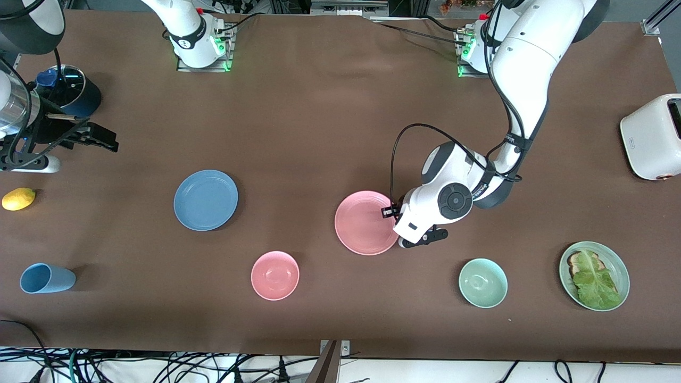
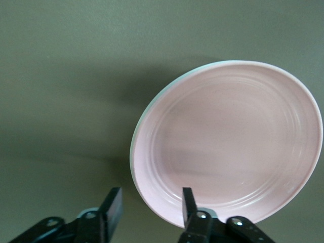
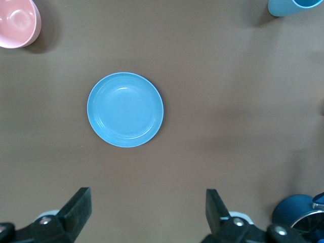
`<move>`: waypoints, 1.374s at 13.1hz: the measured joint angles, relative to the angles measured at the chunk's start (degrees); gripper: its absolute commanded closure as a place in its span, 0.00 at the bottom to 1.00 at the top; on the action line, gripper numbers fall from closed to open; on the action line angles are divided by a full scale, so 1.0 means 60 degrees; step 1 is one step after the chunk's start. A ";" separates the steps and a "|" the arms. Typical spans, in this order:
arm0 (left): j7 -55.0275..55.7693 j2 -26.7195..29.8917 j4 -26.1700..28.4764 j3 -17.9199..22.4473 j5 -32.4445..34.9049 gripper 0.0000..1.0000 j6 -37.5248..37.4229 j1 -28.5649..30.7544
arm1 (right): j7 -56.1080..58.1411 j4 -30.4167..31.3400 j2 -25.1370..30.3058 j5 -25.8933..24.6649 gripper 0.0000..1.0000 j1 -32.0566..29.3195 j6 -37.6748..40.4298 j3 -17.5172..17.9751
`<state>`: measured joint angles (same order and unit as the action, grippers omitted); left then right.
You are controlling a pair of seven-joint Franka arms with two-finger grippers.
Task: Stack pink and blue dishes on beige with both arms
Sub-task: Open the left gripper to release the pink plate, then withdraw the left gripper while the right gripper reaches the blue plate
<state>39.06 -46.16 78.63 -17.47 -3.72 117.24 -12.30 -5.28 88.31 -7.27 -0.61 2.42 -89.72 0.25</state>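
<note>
The pink plate [image 1: 367,222] lies on the brown table near its middle. My left gripper [image 1: 420,239] sits low at the plate's edge toward the left arm's end. It is open [image 2: 151,197], with one finger over the plate's rim [image 2: 167,212] and the other outside it, neither pressing on it. The blue plate [image 1: 206,200] lies flat toward the right arm's end. My right gripper [image 1: 98,139] hangs open and empty [image 3: 149,202] high over that end of the table, looking down on the blue plate [image 3: 125,110]. The beige plate does not show in any view.
A pink bowl [image 1: 275,275], a green bowl [image 1: 483,282], a green plate with toast and lettuce [image 1: 594,275] and a light blue cup [image 1: 47,278] line the side near the front camera. A lemon [image 1: 18,199], a dark pot [image 1: 69,96] and a white toaster [image 1: 652,137] stand at the ends.
</note>
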 measured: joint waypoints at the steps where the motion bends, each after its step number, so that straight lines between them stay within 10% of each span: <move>1: 0.0000 0.0002 -0.0053 0.0025 0.0000 0.00 -0.0001 0.0022 | 0.0003 0.0000 -0.0012 0.0000 0.00 0.0001 0.0000 0.0009; 10: -0.1194 0.0350 -0.0166 0.0106 0.0078 0.00 -0.1291 0.1518 | 0.0348 0.0042 -0.0519 0.0002 0.00 0.0220 -0.0262 0.0080; 18: -0.3765 0.0533 -0.0162 0.0170 0.1111 0.00 -0.2682 0.3314 | 0.1151 0.2518 -0.0946 0.0004 0.00 0.0191 -0.3703 0.0036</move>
<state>16.47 -42.96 77.66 -16.45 2.94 101.14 7.58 1.62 103.42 -12.94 -0.58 3.56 -111.94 0.47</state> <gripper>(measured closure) 0.000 0.000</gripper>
